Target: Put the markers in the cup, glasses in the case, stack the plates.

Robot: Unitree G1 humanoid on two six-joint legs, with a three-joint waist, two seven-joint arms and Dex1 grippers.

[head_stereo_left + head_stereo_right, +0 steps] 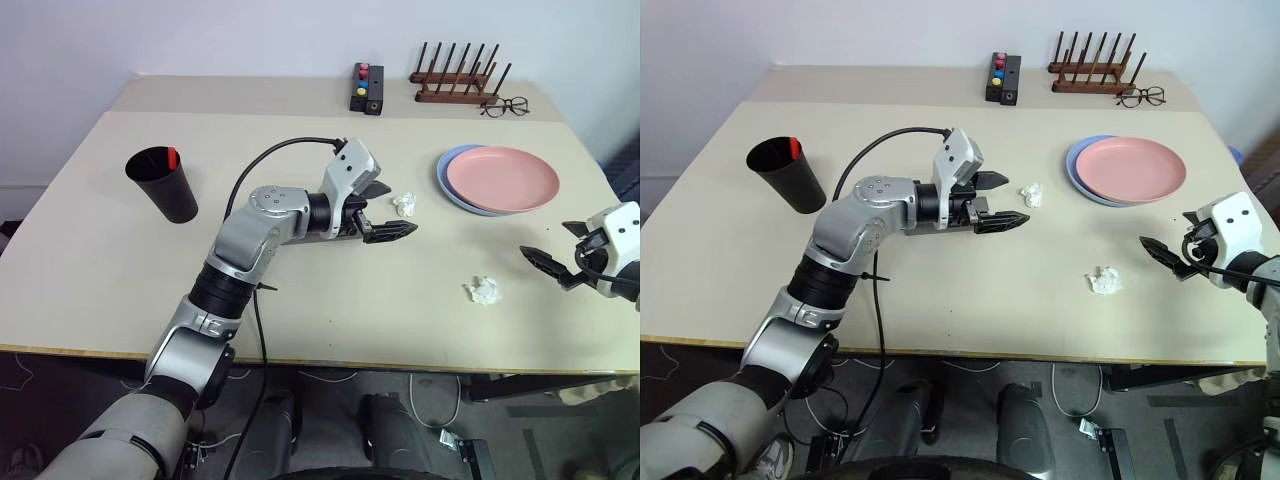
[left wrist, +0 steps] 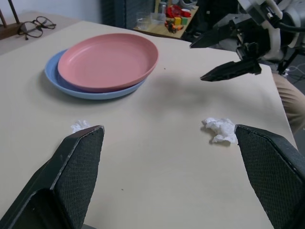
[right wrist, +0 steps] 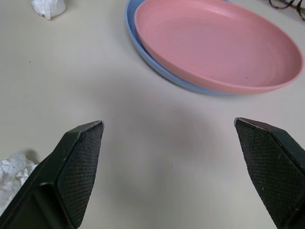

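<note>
The black cup [image 1: 163, 184] stands at the table's left, with the red cap of a marker [image 1: 173, 157] showing inside its rim. At the right, the pink plate [image 1: 503, 177] rests on the blue plate [image 1: 450, 180]. My left gripper [image 1: 400, 208] hovers open over the table's middle, pointing right toward the plates, nothing between its fingers. My right gripper [image 1: 545, 240] is open and empty near the right edge, in front of the plates. The glasses lie at the back right; the case is out of view.
Two crumpled tissues lie on the table, one [image 1: 404, 204] by the left gripper, one [image 1: 485, 290] nearer the front. At the back stand a black box with coloured buttons [image 1: 367, 88] and a wooden rack [image 1: 455, 78].
</note>
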